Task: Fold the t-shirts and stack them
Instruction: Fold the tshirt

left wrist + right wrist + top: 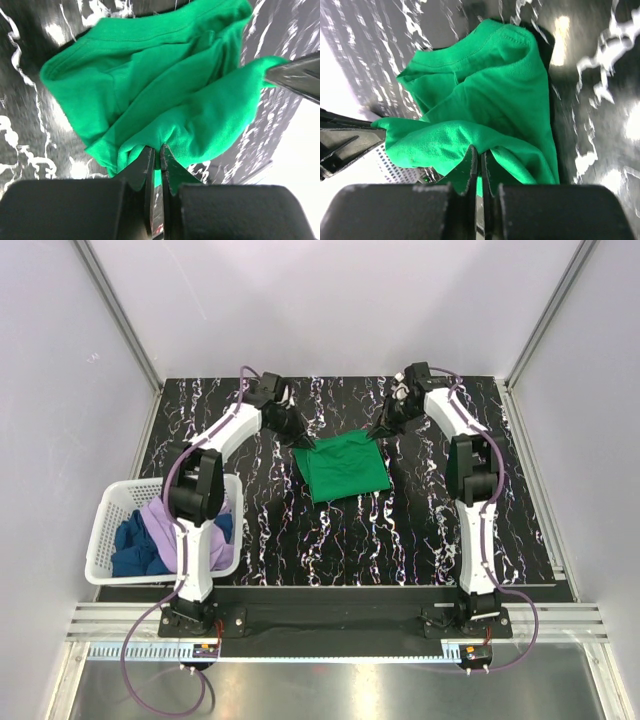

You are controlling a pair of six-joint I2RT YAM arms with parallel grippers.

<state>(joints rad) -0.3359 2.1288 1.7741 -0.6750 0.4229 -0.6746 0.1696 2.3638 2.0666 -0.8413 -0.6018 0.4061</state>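
The bright green t-shirt (345, 466) lies partly folded on the black marbled table, its far edge lifted. My left gripper (301, 441) is shut on its far left corner; the cloth (165, 95) bunches between the jaws in the left wrist view. My right gripper (379, 432) is shut on the far right corner, the cloth (485, 110) pinched between its jaws in the right wrist view. The lilac t-shirt (160, 520) and the dark blue t-shirt (135, 545) lie crumpled in the basket.
A white lattice basket (103, 530) stands at the table's left front edge, beside the left arm. The table (350, 540) has raised rails at its sides, and white walls enclose it.
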